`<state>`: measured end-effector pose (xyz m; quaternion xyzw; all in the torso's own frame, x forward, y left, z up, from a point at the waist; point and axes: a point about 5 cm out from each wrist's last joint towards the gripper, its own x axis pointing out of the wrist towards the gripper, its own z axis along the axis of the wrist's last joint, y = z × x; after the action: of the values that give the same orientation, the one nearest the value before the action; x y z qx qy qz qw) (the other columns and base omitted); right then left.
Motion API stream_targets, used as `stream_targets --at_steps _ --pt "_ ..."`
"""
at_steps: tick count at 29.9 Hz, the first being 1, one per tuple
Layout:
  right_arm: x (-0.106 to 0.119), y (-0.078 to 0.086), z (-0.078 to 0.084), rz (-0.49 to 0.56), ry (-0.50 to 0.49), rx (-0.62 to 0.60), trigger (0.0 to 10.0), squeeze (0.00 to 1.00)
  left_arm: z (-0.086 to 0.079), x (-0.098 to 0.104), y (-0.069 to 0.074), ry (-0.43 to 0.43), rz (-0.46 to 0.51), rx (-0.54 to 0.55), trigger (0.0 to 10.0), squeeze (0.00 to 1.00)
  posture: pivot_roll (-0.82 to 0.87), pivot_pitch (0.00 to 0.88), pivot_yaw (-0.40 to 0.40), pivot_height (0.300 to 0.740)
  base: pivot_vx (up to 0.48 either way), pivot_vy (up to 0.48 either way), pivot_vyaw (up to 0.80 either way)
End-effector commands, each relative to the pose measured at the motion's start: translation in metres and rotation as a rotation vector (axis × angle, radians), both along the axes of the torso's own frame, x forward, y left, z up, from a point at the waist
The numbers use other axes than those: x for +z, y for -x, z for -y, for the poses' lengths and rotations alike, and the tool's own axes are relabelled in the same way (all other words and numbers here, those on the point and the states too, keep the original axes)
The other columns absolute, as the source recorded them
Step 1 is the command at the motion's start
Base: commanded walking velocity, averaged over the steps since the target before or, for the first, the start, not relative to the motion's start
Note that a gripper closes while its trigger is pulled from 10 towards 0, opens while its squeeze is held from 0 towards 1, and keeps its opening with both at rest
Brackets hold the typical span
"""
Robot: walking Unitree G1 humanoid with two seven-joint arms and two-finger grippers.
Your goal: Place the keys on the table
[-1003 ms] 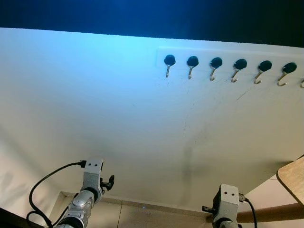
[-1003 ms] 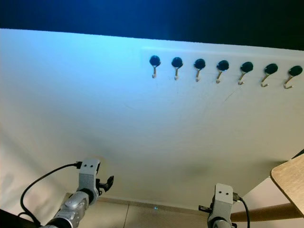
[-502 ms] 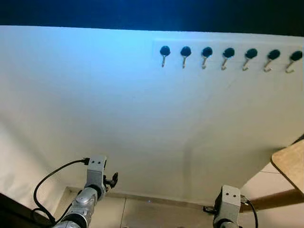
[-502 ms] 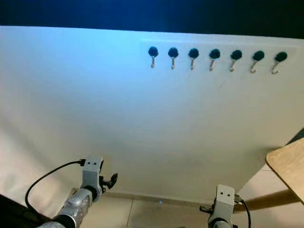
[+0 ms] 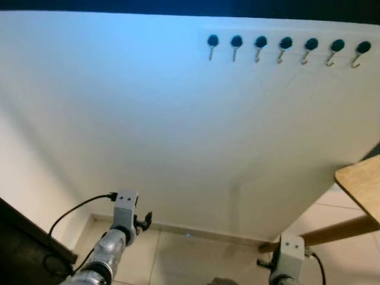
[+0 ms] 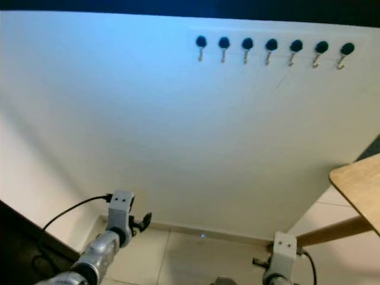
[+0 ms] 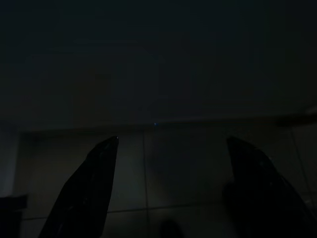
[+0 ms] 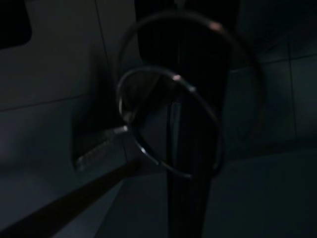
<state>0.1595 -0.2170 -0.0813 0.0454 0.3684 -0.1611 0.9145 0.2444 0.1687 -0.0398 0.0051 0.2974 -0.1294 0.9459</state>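
Two metal key rings (image 8: 168, 124) with a key (image 8: 99, 148) hang close before the lens in the dark right wrist view. My right gripper (image 8: 187, 129) looks shut on them, its fingers one dark upright bar through the rings. The wooden table (image 5: 363, 183) shows a corner at the far right, just above and right of my right arm (image 5: 291, 250), which hangs low. My left arm (image 5: 122, 209) also hangs low at the lower left. In its wrist view the left gripper (image 7: 171, 141) is open over floor tiles with nothing between the fingers.
A white wall (image 5: 178, 119) stands ahead, with a row of several black-knobbed hooks (image 5: 285, 46) high on the right. A wooden table leg (image 5: 332, 233) slants down under the tabletop. Tiled floor (image 5: 196, 255) runs along the wall's foot, and dark furniture (image 5: 24, 243) stands at lower left.
The whole picture has shifted: the hooks sit higher, more floor and table corner show, and dark furniture has come in at lower left. Both arms hang as before.
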Motion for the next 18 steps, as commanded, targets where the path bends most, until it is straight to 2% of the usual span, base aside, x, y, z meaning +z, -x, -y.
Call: stream_targets --at_steps 1,5,10,18 --pt "0.0011 -0.0022 0.0002 0.012 -0.005 -0.013 10.0 0.00 -0.0001 -0.0023 0.0018 -0.035 -0.022 -0.023 10.0 0.00 -0.01 0.047 0.025 0.740 0.000 0.000 0.00" --pt "0.0008 -0.0017 -0.0001 0.012 -0.006 -0.016 10.0 0.00 0.0025 -0.0015 0.0012 -0.034 -0.015 -0.055 10.0 0.00 -0.01 0.048 0.027 0.740 0.000 0.000 0.00" --pt "0.0005 -0.0016 -0.0009 0.010 -0.008 -0.021 10.0 0.00 0.0050 -0.0005 -0.0003 -0.038 -0.007 -0.067 10.0 0.00 -0.01 0.050 0.029 0.740 0.000 -0.480 0.00" --pt "0.0004 -0.0016 -0.0011 0.007 -0.008 -0.016 10.0 0.00 0.0046 -0.0009 -0.0001 -0.053 -0.006 -0.060 10.0 0.00 -0.01 0.051 0.027 0.740 0.000 0.000 0.00"
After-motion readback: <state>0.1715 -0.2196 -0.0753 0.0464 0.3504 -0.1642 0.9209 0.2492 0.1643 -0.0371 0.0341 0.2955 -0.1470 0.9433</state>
